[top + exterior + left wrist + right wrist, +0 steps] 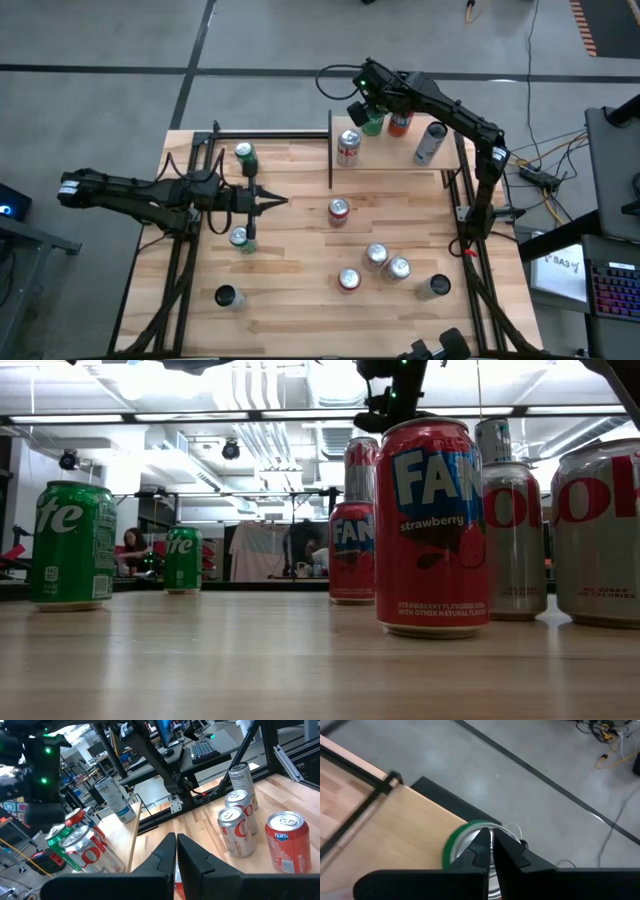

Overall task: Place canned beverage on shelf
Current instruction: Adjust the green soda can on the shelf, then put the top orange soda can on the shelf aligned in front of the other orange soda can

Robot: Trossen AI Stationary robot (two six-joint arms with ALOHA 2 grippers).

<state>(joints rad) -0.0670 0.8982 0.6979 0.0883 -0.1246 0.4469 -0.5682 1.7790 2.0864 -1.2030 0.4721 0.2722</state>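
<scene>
The shelf (392,158) is a light wood board with black posts at the table's far right. On it stand a green can (374,124), a red can (400,124), a red-and-silver can (348,146) and a tall silver can (430,142). My right gripper (362,107) is shut and hangs over the green can (456,845) at the shelf's far edge (420,825), slanting down. My left gripper (278,203) is shut and held level over the table's left middle, with nothing in it. My right gripper has its shut fingertips (482,837) right over the top rim of the green can (470,826), coming from above at a slant. The can stands upright on the shelf. Whether the fingertips touch the rim, I cannot tell.
Several more cans stand on the tabletop: two green ones (244,153) (240,238) by the left gripper, a red one (338,209) in the middle, and silver, red and dark ones (397,267) toward the near edge. Black frame rails run along both sides.
</scene>
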